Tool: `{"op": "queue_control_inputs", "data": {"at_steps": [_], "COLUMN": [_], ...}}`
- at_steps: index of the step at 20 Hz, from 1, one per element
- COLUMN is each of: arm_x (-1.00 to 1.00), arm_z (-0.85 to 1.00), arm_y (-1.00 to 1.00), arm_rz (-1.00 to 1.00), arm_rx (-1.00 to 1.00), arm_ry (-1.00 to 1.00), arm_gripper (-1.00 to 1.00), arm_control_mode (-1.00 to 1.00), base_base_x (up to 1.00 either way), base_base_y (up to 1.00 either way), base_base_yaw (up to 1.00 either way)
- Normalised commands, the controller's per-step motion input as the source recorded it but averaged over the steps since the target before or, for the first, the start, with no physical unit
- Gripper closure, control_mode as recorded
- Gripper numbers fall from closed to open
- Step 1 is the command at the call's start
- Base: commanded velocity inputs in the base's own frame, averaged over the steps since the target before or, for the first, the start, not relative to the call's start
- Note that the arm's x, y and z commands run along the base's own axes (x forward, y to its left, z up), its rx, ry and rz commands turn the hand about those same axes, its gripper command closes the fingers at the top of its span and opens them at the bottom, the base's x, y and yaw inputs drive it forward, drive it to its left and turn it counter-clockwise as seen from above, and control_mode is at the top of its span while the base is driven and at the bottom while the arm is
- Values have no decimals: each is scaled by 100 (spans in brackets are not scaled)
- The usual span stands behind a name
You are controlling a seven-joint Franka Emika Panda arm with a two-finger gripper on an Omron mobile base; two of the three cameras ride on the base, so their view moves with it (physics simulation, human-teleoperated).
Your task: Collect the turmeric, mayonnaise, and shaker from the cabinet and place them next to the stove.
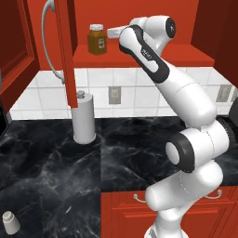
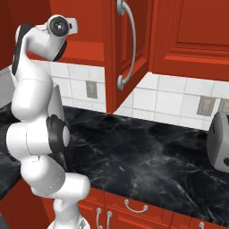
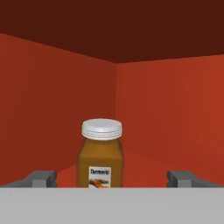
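The turmeric [image 1: 97,39] [image 3: 101,153], an amber-brown jar with a white lid, stands upright on the red shelf of the open cabinet [image 1: 139,56]. My gripper [image 1: 113,32] [image 3: 113,178] reaches into the cabinet just right of the jar and is open. In the hand view the jar stands ahead, between the two wide-spread fingertips [image 3: 41,178], and nothing is held. The shaker [image 1: 10,222], small and pale, sits on the black counter at the lower left. The mayonnaise and the stove are out of view.
The cabinet door [image 1: 65,51] [image 2: 127,53] hangs open with its curved silver handle [image 1: 46,37], left of the jar. A white paper-towel cylinder [image 1: 84,118] stands on the black marble counter [image 1: 135,153] under it. A grey toaster [image 2: 219,141] sits far right.
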Motion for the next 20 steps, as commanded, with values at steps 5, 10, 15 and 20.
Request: {"op": "queue_control_inputs", "data": {"at_steps": [5, 10, 15, 20], "arm_x": [24, 19, 18, 16], "arm_z": [-2, -2, 0, -1], "arm_y": [19, 24, 14, 11], "arm_rz": [0, 0, 0, 0], "arm_rx": [0, 0, 0, 0], "arm_ry": [3, 5, 5, 6], "arm_gripper": [-100, -100, -100, -100], "arm_control_mode": [-100, -100, -100, -100], "base_base_x": [0, 0, 0, 0], "base_base_y": [0, 0, 0, 0], "base_base_yaw": [0, 0, 0, 0]}}
